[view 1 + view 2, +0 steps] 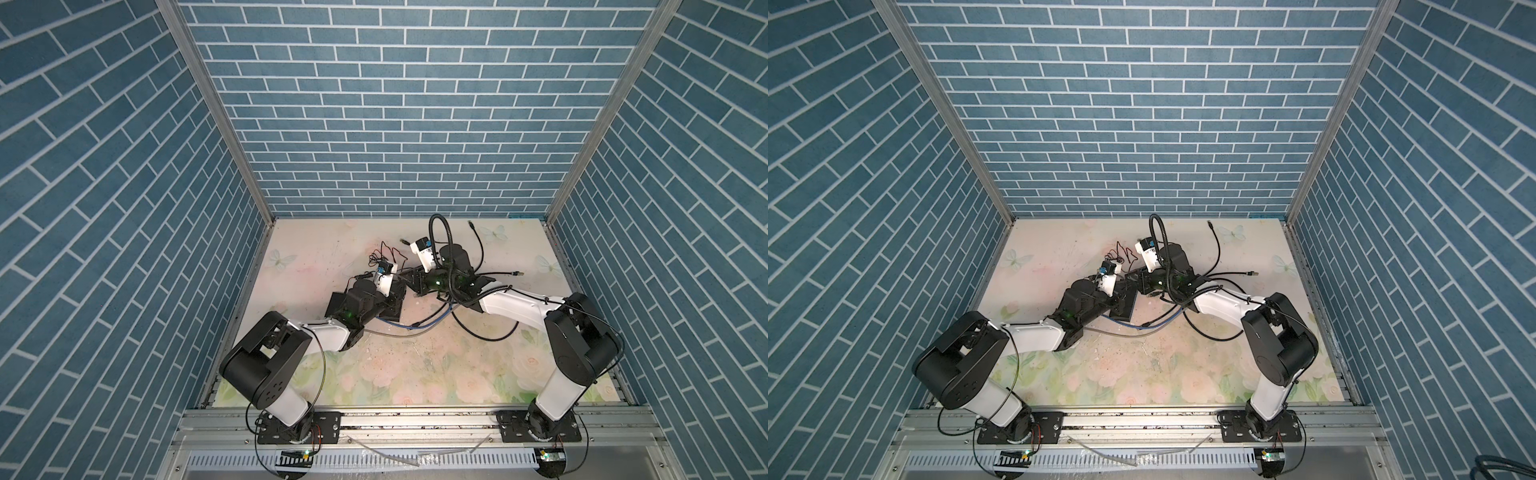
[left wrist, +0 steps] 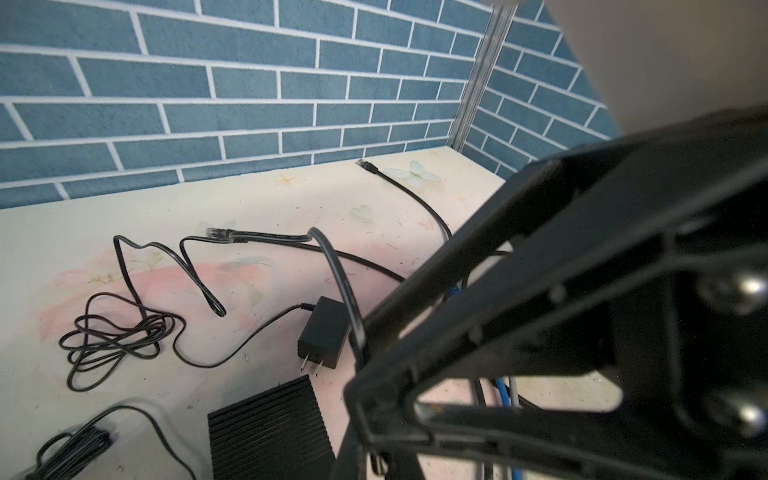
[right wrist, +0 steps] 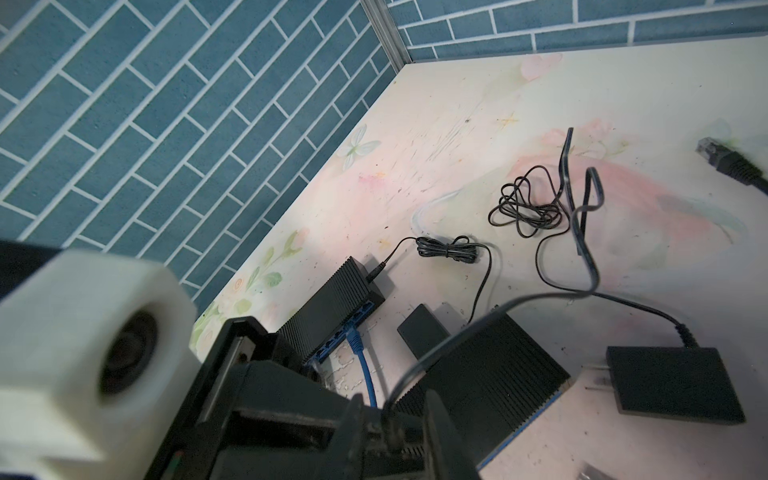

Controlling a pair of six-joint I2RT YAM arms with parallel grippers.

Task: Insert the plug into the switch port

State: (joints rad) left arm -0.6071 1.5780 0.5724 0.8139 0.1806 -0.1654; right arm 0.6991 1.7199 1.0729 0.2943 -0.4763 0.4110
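Left wrist view: the clear plastic plug [image 2: 216,232] is a small see-through connector with a short black boot, ending a black cable [image 2: 270,237]. The cable runs back from it under the arm; another, the thin adapter cord, passes by the plug, arches up and drops into the left gripper [image 2: 360,362], whose fingers are clenched on it. The plug sits out over the pale floral tabletop [image 2: 124,199], between the gripper and the back wall. Whether it rests on the surface or hangs just above it, I cannot tell. In a top view it shows [image 1: 402,240] just beside the right arm's white wrist camera [image 1: 423,249].

This view shows two free plugs; the second plug [image 2: 368,164] ends a round black cable [image 2: 415,199] near the back wall. The right wrist view shows two black ribbed switch boxes: the far switch [image 3: 328,299] has a blue cable [image 3: 365,365] seated in one port, and the near switch [image 3: 490,365] lies closer. It also shows two black power adapters [image 3: 424,332], the nearer adapter [image 3: 673,384] with bare prongs.

The plug's long axis runs roughly along the back wall, tip toward the left side wall.

The right gripper [image 1: 415,286] meets the left one at mid-table. Whether it is released or clenched, I cannot tell.
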